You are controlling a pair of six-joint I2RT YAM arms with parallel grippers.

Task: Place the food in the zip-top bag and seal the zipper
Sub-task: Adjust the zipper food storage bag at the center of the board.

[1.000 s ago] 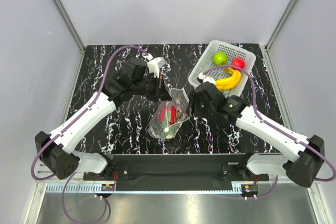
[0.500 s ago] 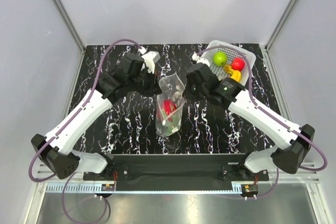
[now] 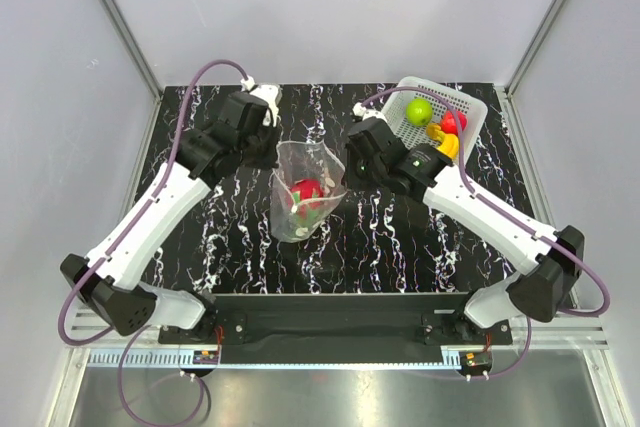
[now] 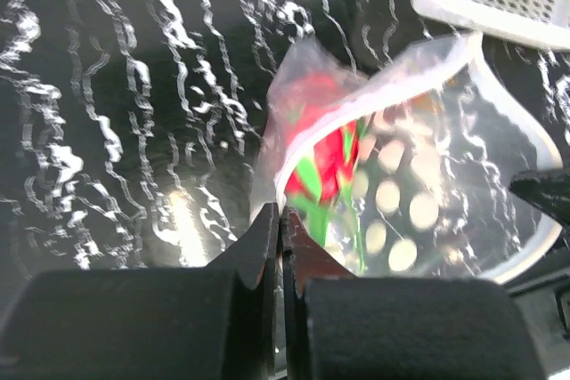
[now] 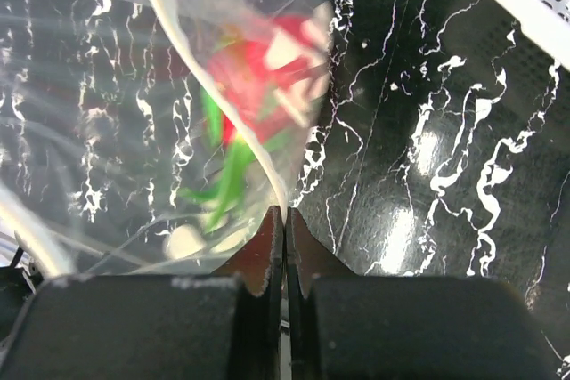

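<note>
On my left: left gripper (image 4: 278, 220), pinched tight on the mouth edge of the clear polka-dot zip-top bag (image 3: 288, 209).
Bag, centre: mouth agape, red green-topped fruit (image 3: 307, 190) inside.
My right gripper (image 5: 283, 220): clamped on the opposite edge.
White perforated basket (image 3: 476, 107), right: green round fruit (image 3: 419, 110), red round fruit (image 3: 455, 122), yellow banana bunch (image 3: 446, 144).

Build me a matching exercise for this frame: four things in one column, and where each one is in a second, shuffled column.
Things:
1. red green-topped fruit
2. green round fruit
3. left claw
4. right claw

Places:
a. in the white basket
b. shut on the zip-top bag at its basket-side edge
c. inside the bag
d. shut on the bag's edge away from the basket

Pairs: 1-c, 2-a, 3-d, 4-b.
</note>
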